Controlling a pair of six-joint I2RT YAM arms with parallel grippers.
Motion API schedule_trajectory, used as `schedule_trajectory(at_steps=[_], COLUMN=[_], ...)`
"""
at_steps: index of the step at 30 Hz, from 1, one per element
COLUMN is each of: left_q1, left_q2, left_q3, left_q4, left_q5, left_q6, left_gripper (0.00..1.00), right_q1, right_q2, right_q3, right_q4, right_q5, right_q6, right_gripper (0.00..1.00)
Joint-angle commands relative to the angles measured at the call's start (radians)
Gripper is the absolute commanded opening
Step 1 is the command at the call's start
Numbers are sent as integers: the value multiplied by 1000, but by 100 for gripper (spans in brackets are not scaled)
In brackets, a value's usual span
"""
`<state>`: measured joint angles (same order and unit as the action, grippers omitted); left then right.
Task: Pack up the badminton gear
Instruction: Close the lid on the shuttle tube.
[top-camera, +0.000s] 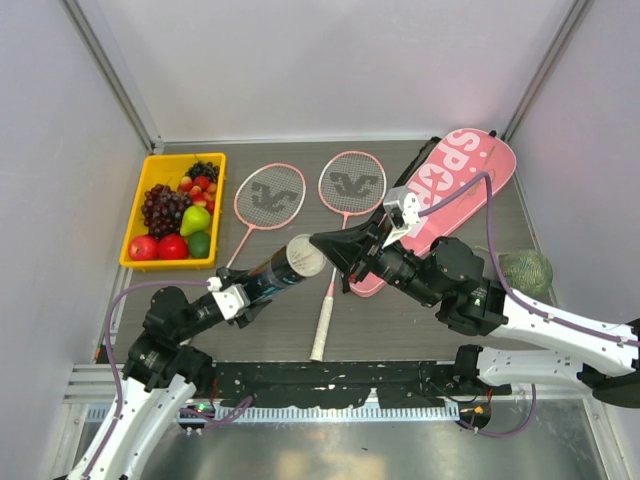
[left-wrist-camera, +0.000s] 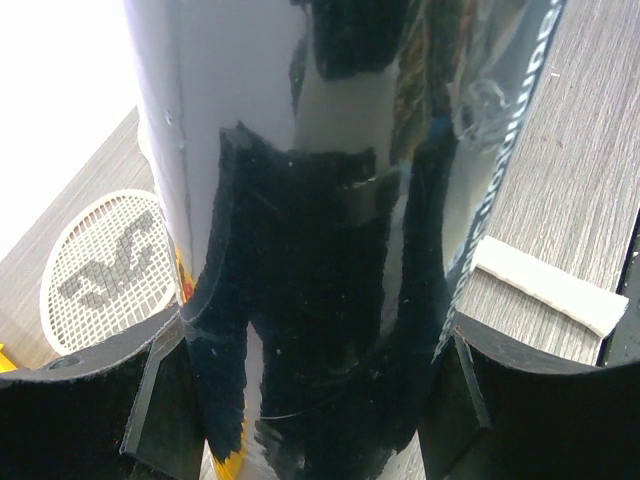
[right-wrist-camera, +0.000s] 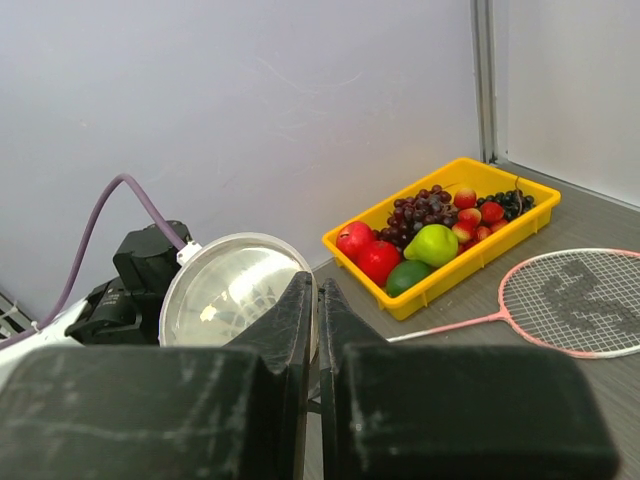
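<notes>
Gripping the dark tube (top-camera: 268, 276) around its lower part, the left pincer (top-camera: 232, 298) holds it tilted above the tabletop (top-camera: 390, 325). The right pincer (top-camera: 325, 246), closed tight, sits at the tube's pale capped end, near the pink bag (top-camera: 462, 178).

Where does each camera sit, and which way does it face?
Top external: above and behind, looking down at the table; left arm and right arm show.
Left wrist: faces the tube clamped in the left gripper.
Right wrist: looks past the shut right gripper at the tube's end and yellow tray.
All three share the tube.
</notes>
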<state>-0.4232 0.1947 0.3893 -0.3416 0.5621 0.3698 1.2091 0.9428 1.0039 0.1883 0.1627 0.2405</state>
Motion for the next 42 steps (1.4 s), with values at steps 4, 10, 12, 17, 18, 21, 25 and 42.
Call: schedule_trajectory(at_steps=[4,10,12,17,18,21,25,42], left_q1=[1,1,1,1,0,1,1,1], left_q2=[-8,2,5,5,2,-1,-6,0], left_q3=[39,40,40,39,39,37,37,20], left_q4=[96,108,111,112,112,113,115,255], left_q5=[7,15,16,15,15,13,7,21], left_q6=[-5,-2,-2,0,0,1,8,-66], left_gripper=[0,0,0,0,0,0,0,0], right_q1=[29,30,32,36,37,38,38,38], right_q2=[22,16,13,21,22,24,34,88], right_q3=[-13,-4,-7,1,1,4,7,113], right_q4=[-55,-151,-154,-167,-165,-165,-179,-268], right_q5=[23,32,34,34,31,28,27,-43], right_q6=[-9,-20,-18,-17,-18,-23,-23,-3], right_gripper=[5,16,20,27,26,26,33,42])
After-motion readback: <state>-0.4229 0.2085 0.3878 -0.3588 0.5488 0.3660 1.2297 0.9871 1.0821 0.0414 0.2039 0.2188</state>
